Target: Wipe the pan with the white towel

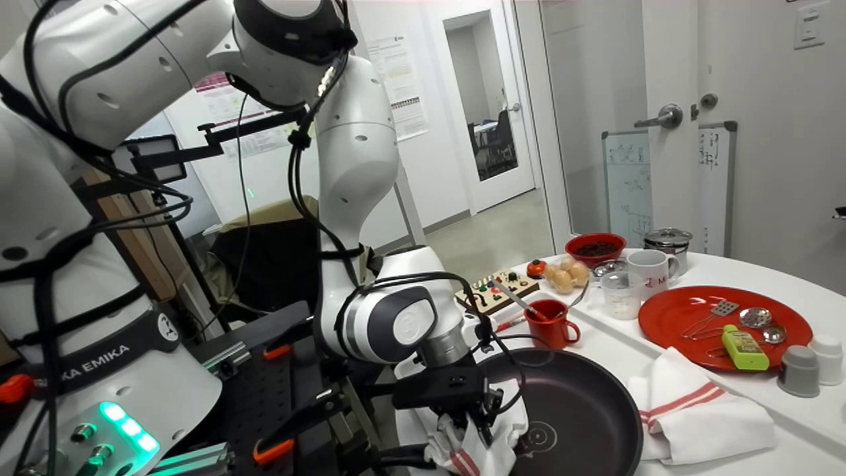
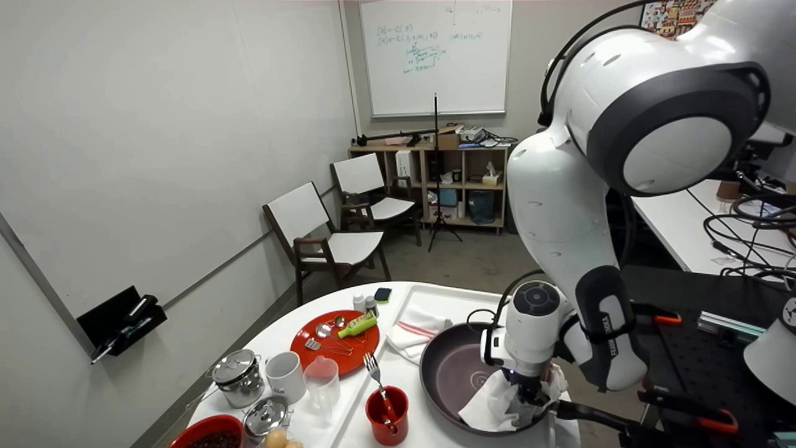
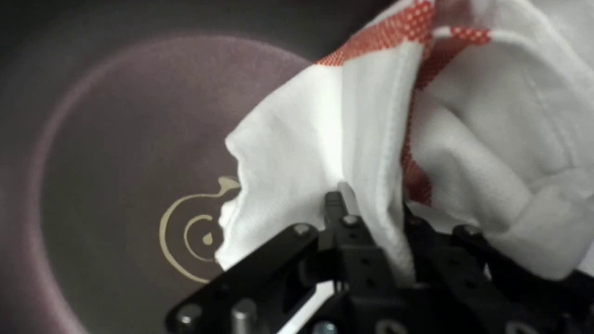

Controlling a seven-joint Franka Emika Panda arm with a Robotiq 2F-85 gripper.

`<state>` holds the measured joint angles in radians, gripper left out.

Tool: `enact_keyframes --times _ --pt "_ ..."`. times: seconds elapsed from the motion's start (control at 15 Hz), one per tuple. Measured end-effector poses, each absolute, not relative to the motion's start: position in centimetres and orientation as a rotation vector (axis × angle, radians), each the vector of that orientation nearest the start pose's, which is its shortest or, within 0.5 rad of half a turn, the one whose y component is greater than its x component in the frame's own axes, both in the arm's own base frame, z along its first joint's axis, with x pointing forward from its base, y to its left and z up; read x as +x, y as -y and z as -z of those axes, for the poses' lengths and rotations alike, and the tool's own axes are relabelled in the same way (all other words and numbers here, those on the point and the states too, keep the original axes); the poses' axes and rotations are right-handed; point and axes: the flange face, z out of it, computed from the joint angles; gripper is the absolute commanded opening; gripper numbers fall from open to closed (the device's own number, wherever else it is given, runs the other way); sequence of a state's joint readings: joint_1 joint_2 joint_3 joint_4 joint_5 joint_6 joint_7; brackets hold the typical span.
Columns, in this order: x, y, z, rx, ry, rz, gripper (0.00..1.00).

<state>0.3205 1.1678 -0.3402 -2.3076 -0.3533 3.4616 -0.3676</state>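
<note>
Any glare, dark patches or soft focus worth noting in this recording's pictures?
In the wrist view, the pan blurs into shadow along its wall at upper left, while the towel is nearly washed out along one fold; in an exterior view, the picture sits tilted and the green lights glare almost white; in an exterior view, the whiteboard is too faint to read reliably.

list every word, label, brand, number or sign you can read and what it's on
"KA EMIKA": robot base, start partly covered
"FRANKA": arm link, the word after it less clear
"M": white mug, rest unclear
Too small or blurred: whiteboards, wall posters, label on the green bottle
</note>
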Motion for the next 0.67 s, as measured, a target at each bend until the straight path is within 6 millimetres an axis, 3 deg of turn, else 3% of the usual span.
enact_keyframes --times 0.4,0.67 --pt "42.2 -2.1 7.7 -2.974 1.513 0.091 0.03" --pt "45.1 -2.3 5.9 -2.991 1.489 0.198 0.03"
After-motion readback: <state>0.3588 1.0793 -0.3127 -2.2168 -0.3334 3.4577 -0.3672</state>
